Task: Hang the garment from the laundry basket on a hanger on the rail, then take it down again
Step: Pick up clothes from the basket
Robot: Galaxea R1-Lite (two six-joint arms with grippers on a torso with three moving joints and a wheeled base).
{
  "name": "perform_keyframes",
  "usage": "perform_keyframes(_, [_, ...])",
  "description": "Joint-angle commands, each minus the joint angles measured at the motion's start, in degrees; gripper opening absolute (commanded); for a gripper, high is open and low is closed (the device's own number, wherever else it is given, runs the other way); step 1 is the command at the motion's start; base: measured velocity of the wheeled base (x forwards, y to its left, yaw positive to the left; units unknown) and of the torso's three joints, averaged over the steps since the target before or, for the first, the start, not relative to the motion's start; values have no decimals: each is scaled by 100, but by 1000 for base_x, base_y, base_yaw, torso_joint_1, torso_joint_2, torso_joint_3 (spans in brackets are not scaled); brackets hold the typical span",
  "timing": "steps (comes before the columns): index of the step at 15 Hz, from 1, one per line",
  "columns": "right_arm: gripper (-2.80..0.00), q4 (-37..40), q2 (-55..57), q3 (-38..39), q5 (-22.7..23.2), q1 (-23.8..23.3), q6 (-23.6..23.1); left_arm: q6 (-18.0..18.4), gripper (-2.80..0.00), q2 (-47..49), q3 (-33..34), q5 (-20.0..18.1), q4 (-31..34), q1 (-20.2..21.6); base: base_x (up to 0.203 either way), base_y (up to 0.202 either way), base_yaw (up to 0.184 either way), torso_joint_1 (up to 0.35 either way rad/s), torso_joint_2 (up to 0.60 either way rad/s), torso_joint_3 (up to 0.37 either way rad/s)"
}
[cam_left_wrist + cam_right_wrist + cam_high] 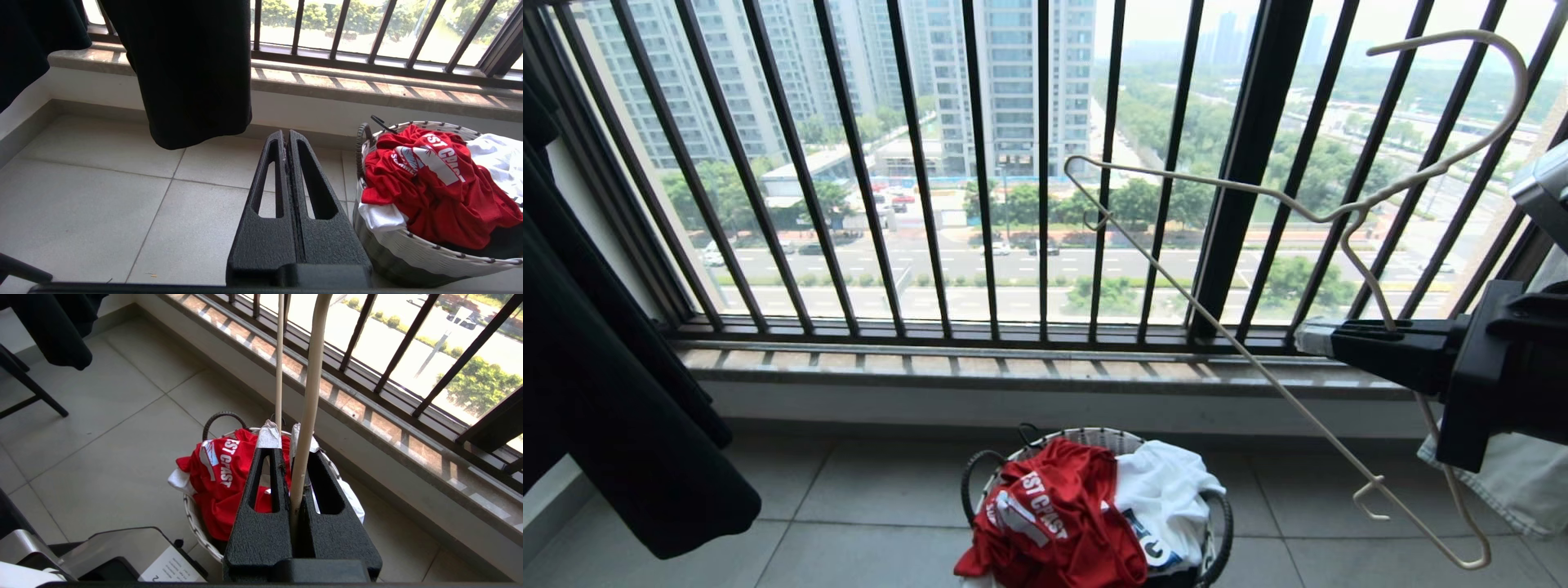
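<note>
The red garment (1054,514) lies crumpled on top of the small round laundry basket (1086,435) on the tiled floor below the window. My right gripper (1311,339) reaches in from the right, above and to the right of the basket. It is shut on the cream wire hanger (1372,483), which tilts with its hook up against the window bars. From the right wrist, the hanger (310,396) runs between the fingers of that gripper (284,441), with the garment (216,477) below. My left gripper (286,136) is shut and empty, higher than the basket (408,249) and to its left. The rail is out of view.
A black garment (621,392) hangs at the left. A white T-shirt (1168,490) shares the basket. Dark window bars (980,204) and a stone ledge (1013,363) close the far side. Pale cloth (1511,482) hangs at the right. The robot's base (102,555) is near the basket.
</note>
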Motion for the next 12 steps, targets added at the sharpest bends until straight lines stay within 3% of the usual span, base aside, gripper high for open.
perform_keyframes(1, [-280,-8,-22,-1,3,10,-10,-15,-280,4,1,3,-14,0,0,0,0,0,5,-198])
perform_keyframes(12, [-280,-8,-446,-91,-6,1,-10,-15,-280,4,1,3,-10,0,0,0,0,1,4,-199])
